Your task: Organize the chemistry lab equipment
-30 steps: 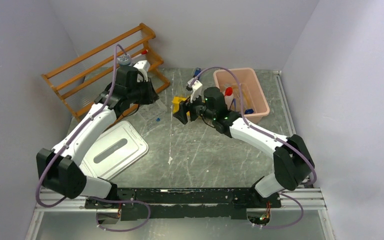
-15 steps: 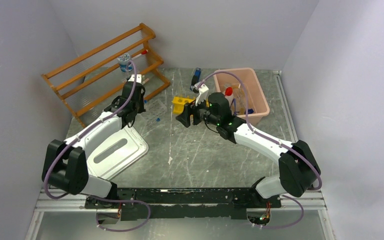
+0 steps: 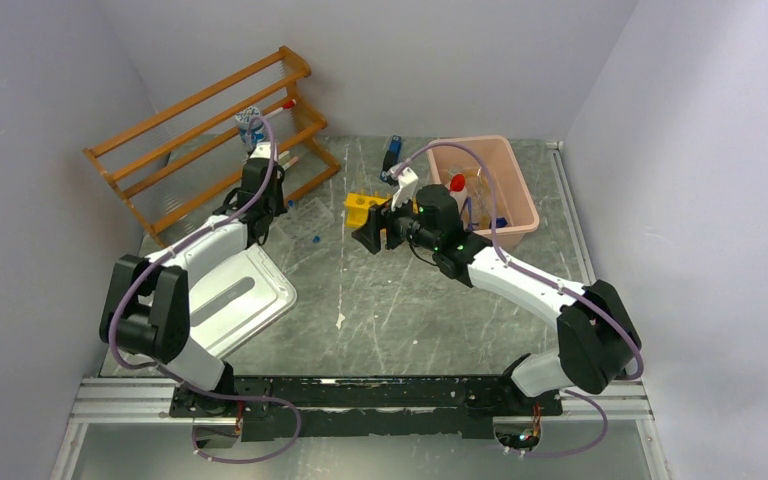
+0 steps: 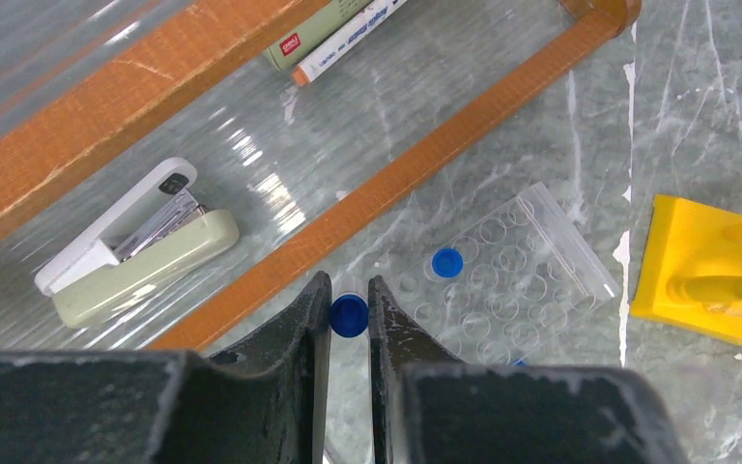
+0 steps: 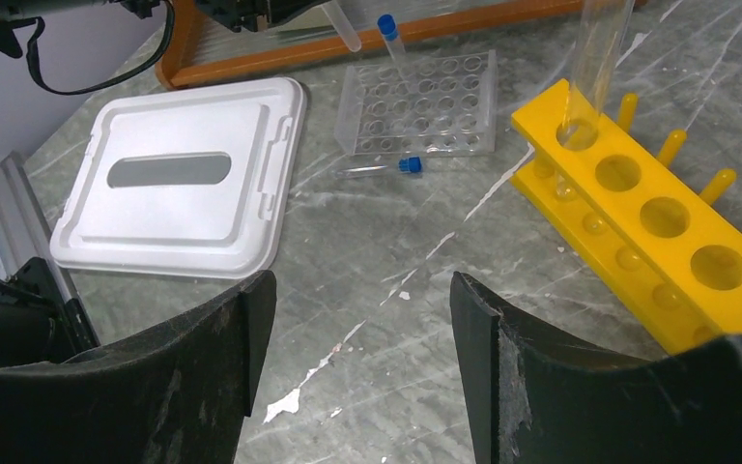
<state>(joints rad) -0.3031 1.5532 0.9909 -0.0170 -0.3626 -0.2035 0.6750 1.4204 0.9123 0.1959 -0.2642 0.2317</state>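
My left gripper [image 4: 348, 285], moved nearer the wooden rack [image 4: 425, 164], pinches a blue-capped tube [image 4: 349, 315]; my right gripper [image 5: 359, 285] hangs wide, empty, by the yellow rack [image 5: 638, 232].

Light is coming from above, soft & bright. Glare is shining on the clear shelf [image 4: 251, 184]. Shadows are looking faint. Near fingers [image 5: 145, 387] are looking a bit blurry.

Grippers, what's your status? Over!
Left gripper shut on tube. Right gripper open, empty. Clear rack beside tube, nothing in the way. Over.
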